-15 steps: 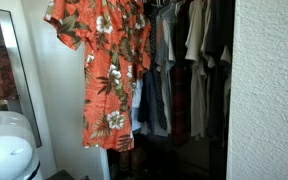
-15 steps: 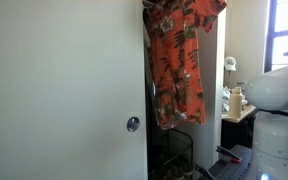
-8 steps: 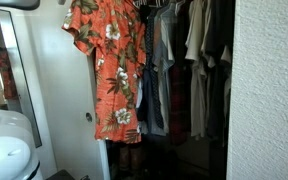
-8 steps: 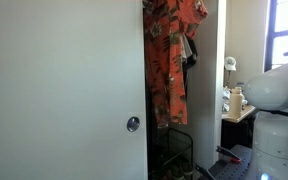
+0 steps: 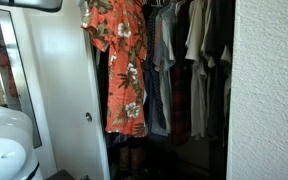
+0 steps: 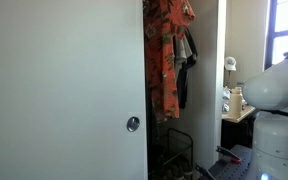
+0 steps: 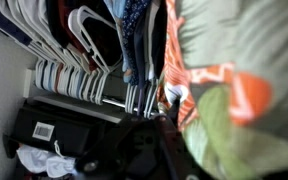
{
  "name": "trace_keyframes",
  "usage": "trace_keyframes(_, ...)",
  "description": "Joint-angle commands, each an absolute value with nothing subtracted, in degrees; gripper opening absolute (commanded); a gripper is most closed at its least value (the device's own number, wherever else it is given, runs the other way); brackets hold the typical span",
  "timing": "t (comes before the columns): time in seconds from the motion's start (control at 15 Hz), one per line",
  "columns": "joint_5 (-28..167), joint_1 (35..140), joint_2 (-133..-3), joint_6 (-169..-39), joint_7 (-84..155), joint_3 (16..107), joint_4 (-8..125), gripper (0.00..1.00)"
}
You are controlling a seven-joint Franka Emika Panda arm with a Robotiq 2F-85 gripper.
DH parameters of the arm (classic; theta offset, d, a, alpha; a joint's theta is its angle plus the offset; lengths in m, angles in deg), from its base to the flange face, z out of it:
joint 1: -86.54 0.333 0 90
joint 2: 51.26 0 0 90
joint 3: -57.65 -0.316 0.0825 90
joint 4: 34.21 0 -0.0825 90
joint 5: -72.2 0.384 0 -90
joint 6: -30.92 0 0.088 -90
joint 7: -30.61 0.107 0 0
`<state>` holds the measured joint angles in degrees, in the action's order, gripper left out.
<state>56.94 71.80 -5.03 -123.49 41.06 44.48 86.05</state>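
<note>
Closet doorway holds the orange floral shirt [image 5: 124,70] against the white door [image 5: 59,90] edge, closed end effector [image 7: 147,152] on it.

This is a home, at a bedroom closet. Shirts and jackets [image 5: 194,60] hang crowded together, an orange flowered shirt [image 5: 124,70] among them. White hangers [image 7: 79,80] sit in a row. The white door [image 6: 64,90] has a round pull [image 6: 132,124], and a mirror [image 5: 4,70] stands beside it.

Daylight from window [image 6: 287,30]; closet interior [image 5: 199,110] dim, shadowed; wrist view blurred, shirt [image 7: 244,90] out of focus.
</note>
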Motion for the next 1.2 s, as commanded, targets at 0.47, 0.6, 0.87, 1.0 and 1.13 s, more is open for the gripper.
trace_keyframes(0.47,50.2,70.2,-24.0,-129.3,40.8,43.4,71.1,0.02)
trace_keyframes(0.6,49.0,70.4,-26.5,-129.4,41.1,42.9,69.1,0.02)
trace_keyframes(0.87,45.8,70.8,-30.7,-129.2,42.2,41.7,64.8,0.02)
trace_keyframes(1.0,44.1,70.9,-32.5,-129.0,42.9,41.2,63.2,0.02)
trace_keyframes(1.13,43.4,69.2,-34.3,-129.2,42.9,39.4,61.3,0.02)
